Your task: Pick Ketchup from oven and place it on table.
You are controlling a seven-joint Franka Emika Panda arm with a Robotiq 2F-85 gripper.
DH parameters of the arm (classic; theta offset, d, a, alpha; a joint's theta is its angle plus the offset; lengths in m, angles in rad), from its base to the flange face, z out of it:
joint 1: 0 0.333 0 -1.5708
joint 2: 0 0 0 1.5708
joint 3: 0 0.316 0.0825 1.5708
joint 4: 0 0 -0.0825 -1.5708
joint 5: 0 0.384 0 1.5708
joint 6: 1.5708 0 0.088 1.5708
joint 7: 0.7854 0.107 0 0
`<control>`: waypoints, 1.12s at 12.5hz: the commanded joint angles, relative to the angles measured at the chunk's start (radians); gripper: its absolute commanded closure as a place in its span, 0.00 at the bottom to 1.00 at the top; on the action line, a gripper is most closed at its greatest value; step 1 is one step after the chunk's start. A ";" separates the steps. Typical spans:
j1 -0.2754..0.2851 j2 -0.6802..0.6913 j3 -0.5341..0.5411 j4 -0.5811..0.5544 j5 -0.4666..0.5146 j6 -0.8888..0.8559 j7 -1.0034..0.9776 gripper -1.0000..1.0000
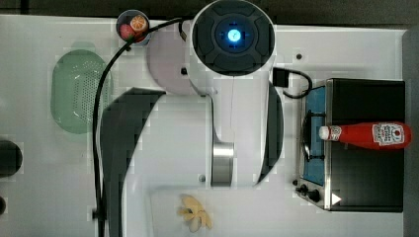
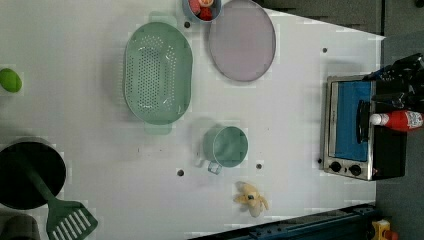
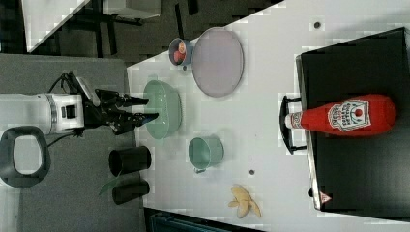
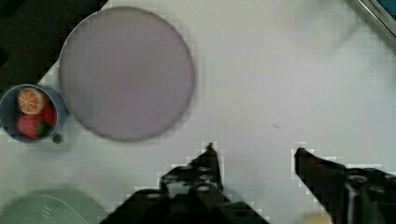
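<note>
The ketchup (image 1: 368,135) lies on its side on top of the oven (image 1: 368,192), its white cap jutting past the front edge above the door handle. The right view gives the clearest look at the bottle (image 3: 345,116), label facing up against the black roof of the oven (image 3: 360,174). The left view cuts off the bottle (image 2: 400,120) at the frame's edge, but it shows the oven (image 2: 350,127) front: blue-tinted glass door, silver frame and two knobs.

The table (image 1: 173,133) is largely hidden in the top view by the arm's white body. The left view shows more of the table (image 2: 295,115): a green colander (image 2: 157,72), a greyish-lilac plate (image 2: 242,40), a green cup (image 2: 227,146), a peeled banana (image 2: 251,198), a small bowl of fruit (image 2: 202,9), a green spatula (image 2: 67,217) and a black pot (image 2: 30,172).

The gripper (image 3: 145,109) appears in the right view well away from the oven, near the colander (image 3: 164,108). In the wrist view the gripper (image 4: 254,149) has its dark fingers (image 4: 208,163) spread apart with nothing between them, above bare table (image 4: 280,84) beside the plate (image 4: 126,72).
</note>
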 commanded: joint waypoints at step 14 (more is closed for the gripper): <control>-0.083 -0.243 -0.304 -0.146 -0.043 -0.023 0.000 0.00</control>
